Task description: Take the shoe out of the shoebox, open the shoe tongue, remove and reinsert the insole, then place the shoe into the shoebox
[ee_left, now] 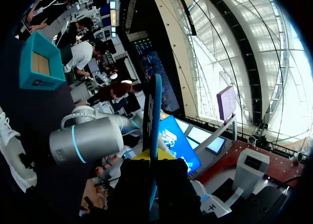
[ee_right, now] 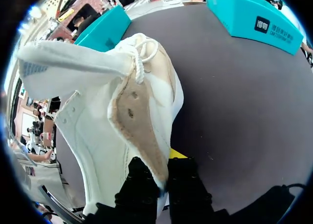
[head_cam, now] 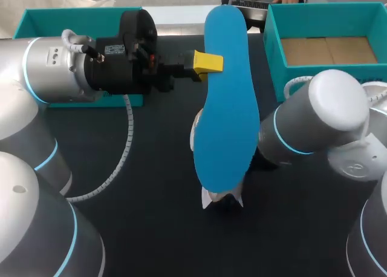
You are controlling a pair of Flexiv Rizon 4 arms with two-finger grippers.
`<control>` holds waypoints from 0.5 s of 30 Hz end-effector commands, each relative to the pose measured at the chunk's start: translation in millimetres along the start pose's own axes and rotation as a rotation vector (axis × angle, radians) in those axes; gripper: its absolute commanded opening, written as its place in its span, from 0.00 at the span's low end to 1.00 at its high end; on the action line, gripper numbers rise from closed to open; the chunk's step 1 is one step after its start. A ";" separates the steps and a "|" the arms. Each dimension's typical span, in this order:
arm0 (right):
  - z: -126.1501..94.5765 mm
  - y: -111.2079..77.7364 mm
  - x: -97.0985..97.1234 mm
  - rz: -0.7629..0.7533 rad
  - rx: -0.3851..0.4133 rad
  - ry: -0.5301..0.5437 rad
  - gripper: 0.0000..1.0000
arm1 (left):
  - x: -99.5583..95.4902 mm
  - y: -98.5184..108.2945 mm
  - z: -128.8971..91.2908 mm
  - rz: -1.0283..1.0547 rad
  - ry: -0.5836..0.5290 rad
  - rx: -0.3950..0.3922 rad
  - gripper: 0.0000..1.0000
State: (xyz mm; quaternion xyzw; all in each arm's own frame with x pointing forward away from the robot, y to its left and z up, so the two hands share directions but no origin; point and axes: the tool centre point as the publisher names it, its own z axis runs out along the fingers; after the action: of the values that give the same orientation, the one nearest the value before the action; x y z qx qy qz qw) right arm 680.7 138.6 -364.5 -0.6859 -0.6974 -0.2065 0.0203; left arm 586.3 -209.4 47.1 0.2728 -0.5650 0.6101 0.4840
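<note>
Insole [head_cam: 227, 107] up off the tabletop [head_cam: 157, 216], folks: a blue one, held roughly level with its broad end near and its narrow end far. The left arm [head_cam: 60, 65] comes in from the left side, and the left jaws are clenched on the insole's far part. One yellow tip lies flat against the insole's left edge (the other finger is hidden behind the blue). In the left wrist view the insole [ee_left: 154, 111] runs edge-on straight out between the two fingers, pinched from both sides.

Directly under it sits the white shoe [head_cam: 221, 198], down on the dark tabletop and mostly covered from above. Only slivers peek out beside the insole's left edge and past its near end. The right arm [head_cam: 326, 117] reaches in from the right, its end tucked behind the insole.

In the right wrist view the shoe [ee_right: 112, 116] looms large, with the tongue [ee_right: 68, 62] standing out wide, the laces [ee_right: 144, 53] bunched and the tan lining bare. The right jaws are grasping the shoe: the rim of its opening runs down between the two dark fingers.

The teal shoebox [head_cam: 326, 47] waits open at the far right, well apart from the shoe, its cardboard floor showing. A second teal box [head_cam: 78, 20] sits far left, behind the left arm.
</note>
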 end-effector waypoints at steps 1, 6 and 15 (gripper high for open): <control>16.0 2.5 9.7 -0.005 0.010 -0.017 0.00 | -0.9 1.1 0.3 0.001 0.002 0.002 0.00; 19.1 -2.9 6.5 0.012 0.002 -0.028 0.00 | -0.9 1.1 0.3 0.001 0.002 0.002 0.00; 32.8 -6.8 -2.5 0.001 0.004 -0.059 0.00 | -0.9 1.1 0.3 0.001 0.002 0.002 0.00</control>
State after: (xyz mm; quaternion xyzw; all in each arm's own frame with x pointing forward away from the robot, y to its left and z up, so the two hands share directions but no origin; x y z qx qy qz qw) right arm 680.9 144.7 -392.9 -0.6901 -0.6998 -0.1845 0.0018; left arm 586.3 -209.4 47.1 0.2728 -0.5649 0.6101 0.4840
